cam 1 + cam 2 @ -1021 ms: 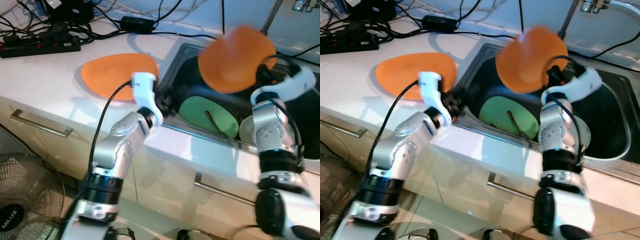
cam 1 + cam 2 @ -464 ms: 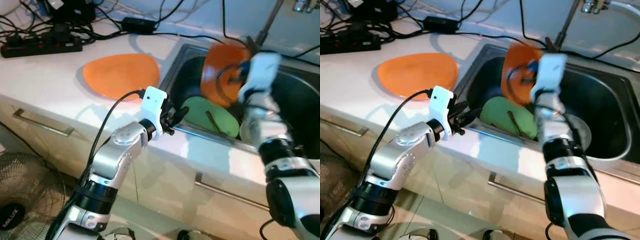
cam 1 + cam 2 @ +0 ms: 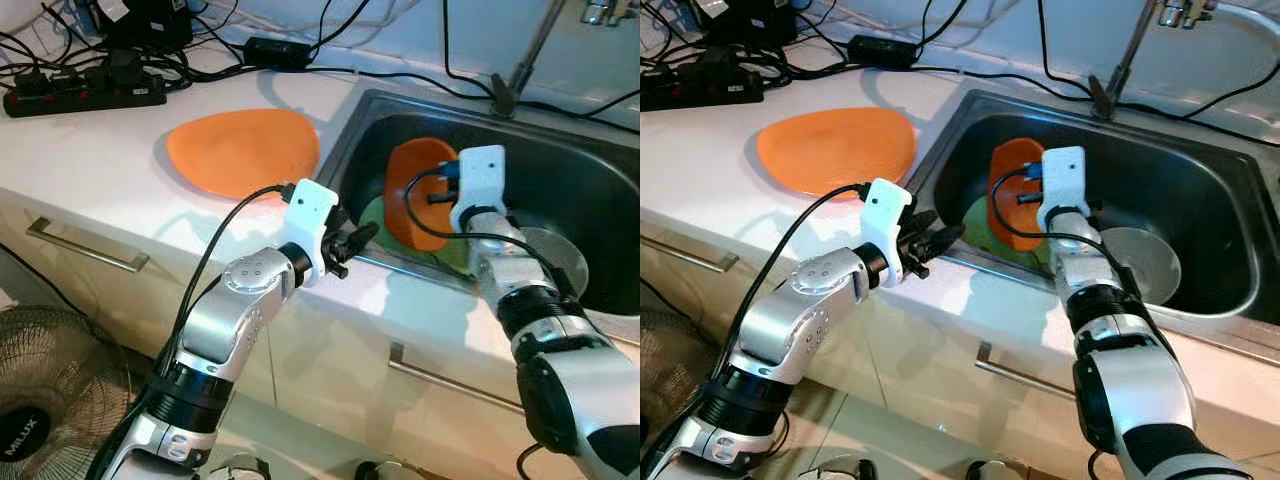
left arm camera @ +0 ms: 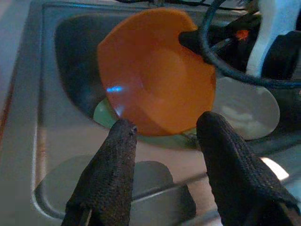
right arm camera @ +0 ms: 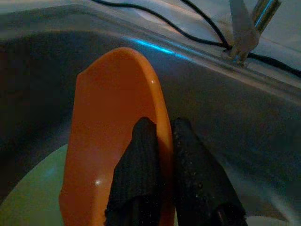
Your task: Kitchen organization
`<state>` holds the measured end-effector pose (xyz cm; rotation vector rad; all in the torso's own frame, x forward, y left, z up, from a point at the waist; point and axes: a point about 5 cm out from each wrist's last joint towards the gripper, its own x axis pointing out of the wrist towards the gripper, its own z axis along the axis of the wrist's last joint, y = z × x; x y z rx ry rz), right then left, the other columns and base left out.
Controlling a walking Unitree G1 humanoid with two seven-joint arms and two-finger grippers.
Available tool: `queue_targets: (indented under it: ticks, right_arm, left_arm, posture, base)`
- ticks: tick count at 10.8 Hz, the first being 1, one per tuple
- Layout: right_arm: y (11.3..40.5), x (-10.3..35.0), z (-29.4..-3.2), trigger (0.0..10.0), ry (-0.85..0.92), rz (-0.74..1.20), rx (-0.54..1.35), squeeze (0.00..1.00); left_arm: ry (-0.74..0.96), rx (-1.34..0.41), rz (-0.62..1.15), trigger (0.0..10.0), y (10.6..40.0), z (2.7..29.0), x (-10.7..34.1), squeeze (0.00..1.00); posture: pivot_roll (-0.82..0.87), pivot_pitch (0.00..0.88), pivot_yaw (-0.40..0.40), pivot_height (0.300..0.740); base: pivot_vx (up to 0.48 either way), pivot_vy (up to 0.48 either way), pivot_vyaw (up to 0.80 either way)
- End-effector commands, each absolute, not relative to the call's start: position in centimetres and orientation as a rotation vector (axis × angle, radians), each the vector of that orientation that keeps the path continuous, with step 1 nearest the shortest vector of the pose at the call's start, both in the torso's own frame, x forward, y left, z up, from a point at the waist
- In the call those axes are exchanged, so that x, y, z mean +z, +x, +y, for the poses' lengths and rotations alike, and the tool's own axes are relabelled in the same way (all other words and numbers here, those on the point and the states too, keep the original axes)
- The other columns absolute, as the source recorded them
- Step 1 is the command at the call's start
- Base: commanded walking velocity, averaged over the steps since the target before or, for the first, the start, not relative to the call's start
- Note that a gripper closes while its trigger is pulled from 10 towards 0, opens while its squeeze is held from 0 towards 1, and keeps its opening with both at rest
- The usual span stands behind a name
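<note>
**Orange bowl held on edge in the sink**

The right gripper [image 5: 160,141] is clenched on the rim of an orange bowl [image 3: 415,190], which stands on edge inside the sink [image 3: 590,190] at centre frame, over a green plate [image 3: 980,222]. The left gripper [image 4: 164,136] hovers at the sink's near-left edge, fingers spread, holding nothing. An orange plate [image 3: 243,150] lies on the counter [image 3: 90,170], upper left.
</note>
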<state>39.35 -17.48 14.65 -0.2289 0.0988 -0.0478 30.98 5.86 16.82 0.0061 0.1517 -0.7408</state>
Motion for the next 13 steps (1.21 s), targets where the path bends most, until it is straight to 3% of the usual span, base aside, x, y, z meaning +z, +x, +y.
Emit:
queue_targets:
  ticks: [1, 2, 3, 4, 5, 6, 11, 13]
  right_arm:
    - [39.8, 15.7, -17.1, 10.0, -0.239, 0.059, -0.038, 0.0]
    - [39.6, 15.2, -16.9, 10.0, -0.238, 0.08, -0.029, 0.0]
    - [39.6, 14.9, -16.8, 10.0, -0.239, 0.09, -0.023, 0.74]
    - [39.5, 14.7, -16.6, 10.0, -0.241, 0.093, -0.02, 1.0]
    - [39.6, 14.8, -16.6, 10.0, -0.241, 0.088, -0.019, 0.95]
    - [39.6, 15.1, -16.5, 10.0, -0.239, 0.068, -0.02, 0.0]
    - [39.9, 16.9, -16.6, 10.0, -0.233, -0.033, -0.032, 0.0]
    - [39.6, 19.5, -15.8, 10.0, -0.144, -0.231, 0.012, 0.0]
  left_arm:
    - [0.02, -0.76, 0.153, 10.0, 30.6, 5.6, 16.8, 0.0]
    - [0.024, -0.763, 0.157, 10.0, 30.6, 5.5, 16.8, 0.0]
    - [0.027, -0.763, 0.161, 10.0, 30.5, 5.5, 16.7, 0.0]
    - [0.03, -0.762, 0.164, 10.0, 30.6, 5.5, 16.7, 0.0]
    - [0.03, -0.763, 0.164, 10.0, 30.6, 5.5, 16.7, 0.0]
    - [0.03, -0.76, 0.165, 10.0, 30.6, 5.4, 16.6, 0.0]
    - [0.028, -0.753, 0.161, 10.0, 30.7, 5.3, 16.5, 0.0]
    - [0.042, -0.653, 0.077, 10.0, 31.5, 6.0, 17.0, 0.0]
  posture:
    - [0.1, 0.044, -0.031, 0.74]
    - [0.1, 0.044, -0.03, 0.74]
    - [0.1, 0.043, -0.03, 0.74]
    - [0.1, 0.043, -0.03, 0.74]
    - [0.1, 0.045, -0.029, 0.74]
    - [0.1, 0.045, -0.03, 0.74]
    - [0.09, 0.054, -0.035, 0.74]
    - [0.07, 0.065, -0.039, 0.74]
  base:
    - [0.0, 0.0, 0.0]
    - [0.0, 0.0, 0.0]
    - [0.0, 0.0, 0.0]
    - [0.0, 0.0, 0.0]
    - [0.0, 0.0, 0.0]
    - [0.0, 0.0, 0.0]
    - [0.0, 0.0, 0.0]
    - [0.0, 0.0, 0.0]
